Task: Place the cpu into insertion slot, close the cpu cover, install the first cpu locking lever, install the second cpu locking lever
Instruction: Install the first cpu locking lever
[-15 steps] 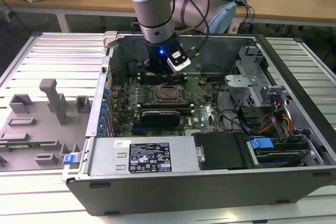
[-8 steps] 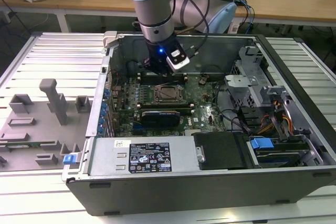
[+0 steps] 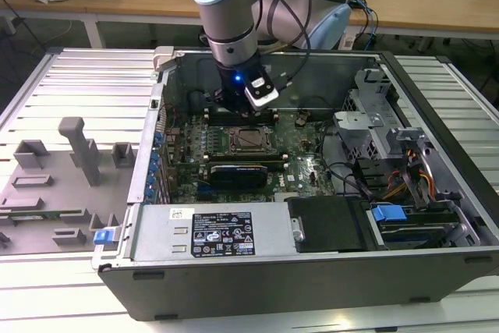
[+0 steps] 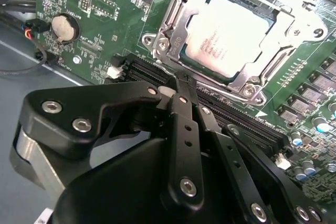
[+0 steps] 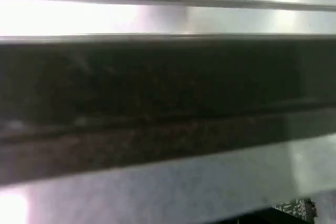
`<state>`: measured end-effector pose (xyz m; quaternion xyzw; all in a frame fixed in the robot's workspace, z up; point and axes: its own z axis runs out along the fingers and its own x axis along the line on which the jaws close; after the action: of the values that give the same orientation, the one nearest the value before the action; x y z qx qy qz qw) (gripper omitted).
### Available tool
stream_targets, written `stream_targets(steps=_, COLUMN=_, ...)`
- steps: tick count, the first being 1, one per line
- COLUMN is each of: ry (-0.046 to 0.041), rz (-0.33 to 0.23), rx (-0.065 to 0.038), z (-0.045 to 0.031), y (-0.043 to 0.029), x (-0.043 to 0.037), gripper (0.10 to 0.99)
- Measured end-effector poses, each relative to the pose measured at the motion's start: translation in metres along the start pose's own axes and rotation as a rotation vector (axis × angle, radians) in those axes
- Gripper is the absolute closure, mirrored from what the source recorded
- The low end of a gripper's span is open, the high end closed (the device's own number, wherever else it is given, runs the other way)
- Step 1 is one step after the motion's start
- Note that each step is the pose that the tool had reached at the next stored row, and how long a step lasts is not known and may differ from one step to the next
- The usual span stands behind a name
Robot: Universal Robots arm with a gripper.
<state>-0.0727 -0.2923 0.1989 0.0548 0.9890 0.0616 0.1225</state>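
Wooden desks stand behind one open metal case (image 3: 437,76) on a ribbed silver table (image 3: 78,83); inside lies one green board (image 4: 105,3), bumpy with tiny parts; my gripper (image 4: 181,90) hangs just beside the slot (image 4: 173,30); its two black fingers (image 4: 184,129) are pressed together and hold nothing; one cpu (image 4: 228,32), flat, square and pale silver, sits in the slot; one shiny metal cover (image 4: 286,24), a thin frame, lies around it; one round coin battery (image 4: 64,26) sits on the board, well apart.
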Motion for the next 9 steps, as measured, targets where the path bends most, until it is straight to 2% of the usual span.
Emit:
stream_targets(steps=2, ry=-0.0020, rz=0.016, rx=0.006, z=0.0034, y=-0.0006, x=0.0009, gripper=0.980)
stream_targets(steps=4, ry=-0.0027, rz=0.016, rx=0.005, z=0.0028, y=-0.0003, x=0.0006, gripper=0.980)
stream_targets(steps=9, ry=-0.0034, rz=0.014, rx=0.015, z=-0.0091, y=0.0013, x=-0.0022, gripper=0.980)
